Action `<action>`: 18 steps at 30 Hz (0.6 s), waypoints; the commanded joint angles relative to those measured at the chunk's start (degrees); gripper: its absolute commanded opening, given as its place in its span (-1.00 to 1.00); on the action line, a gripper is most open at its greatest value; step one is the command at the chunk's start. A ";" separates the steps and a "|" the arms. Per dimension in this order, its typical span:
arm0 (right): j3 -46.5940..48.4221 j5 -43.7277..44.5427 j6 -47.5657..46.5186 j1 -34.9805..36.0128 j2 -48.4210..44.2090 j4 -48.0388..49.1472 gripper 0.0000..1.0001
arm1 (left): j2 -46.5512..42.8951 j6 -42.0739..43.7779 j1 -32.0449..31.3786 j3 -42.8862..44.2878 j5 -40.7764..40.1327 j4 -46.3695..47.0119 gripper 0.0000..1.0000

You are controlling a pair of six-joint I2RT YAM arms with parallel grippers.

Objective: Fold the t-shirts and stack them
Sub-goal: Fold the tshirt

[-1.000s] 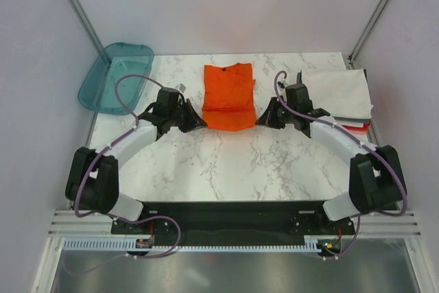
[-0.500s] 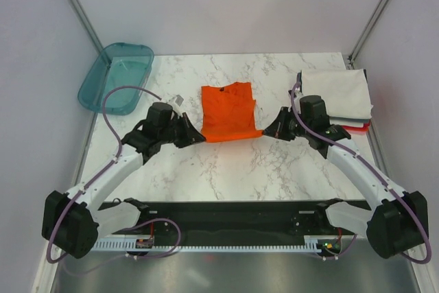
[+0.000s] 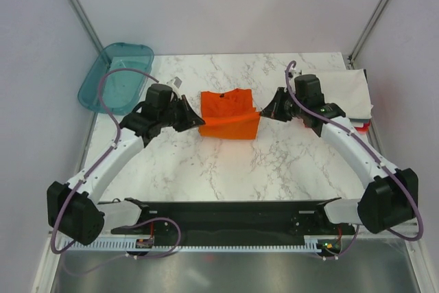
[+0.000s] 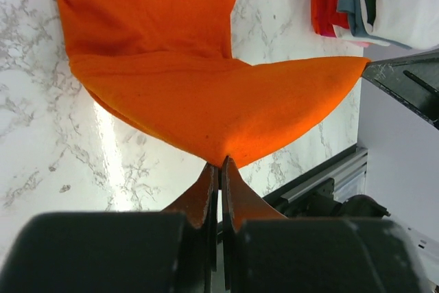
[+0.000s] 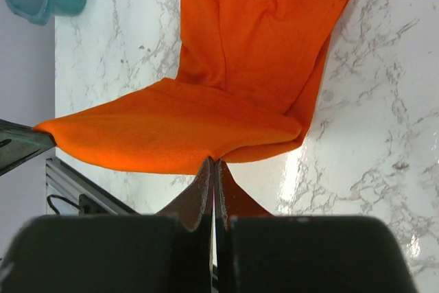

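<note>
Over the last second both arms have risen higher above the bench (image 3: 226, 166), carrying the near hem of the orange t-shirt (image 3: 230, 116) with them. The shirt now covers a shorter patch than it did.

At the far left the teal tray (image 3: 88, 90) sits untouched. Just right of it, the left gripper (image 3: 199, 120) is pinched fully closed on the left corner of the lifted hem; its wrist view shows the tips (image 4: 219, 169) clamped on a fold of orange cloth. The t-shirt lies in the middle of the bench, its far half flat and its near half raised and sagging between the two grips. The right gripper (image 3: 260, 112) is likewise clamped tight on the right corner, as its own camera confirms (image 5: 212, 167).

At the far right the folded stack (image 3: 339, 90), white on top, waits well apart from the shirt.

The crosswise fold looks about halfway over: the hem has yet to be laid on the far half and released, and stacking comes afterwards.
</note>
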 commanded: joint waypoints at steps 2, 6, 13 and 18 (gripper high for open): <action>6.93 4.00 -1.59 -0.42 6.51 0.26 -1.00 | 4.91 3.31 1.77 5.19 -1.84 -0.75 -0.95; 10.72 3.84 -1.77 -1.12 12.23 0.35 -1.00 | 11.15 4.63 3.44 9.06 -0.52 -0.83 -0.95; 17.13 4.27 -1.77 -3.23 19.36 0.35 -1.00 | 19.86 6.03 7.65 16.70 1.68 -0.75 -0.95; 22.93 3.48 -1.33 -4.55 26.03 0.26 -1.00 | 26.17 6.39 9.94 21.01 2.56 -0.66 -0.95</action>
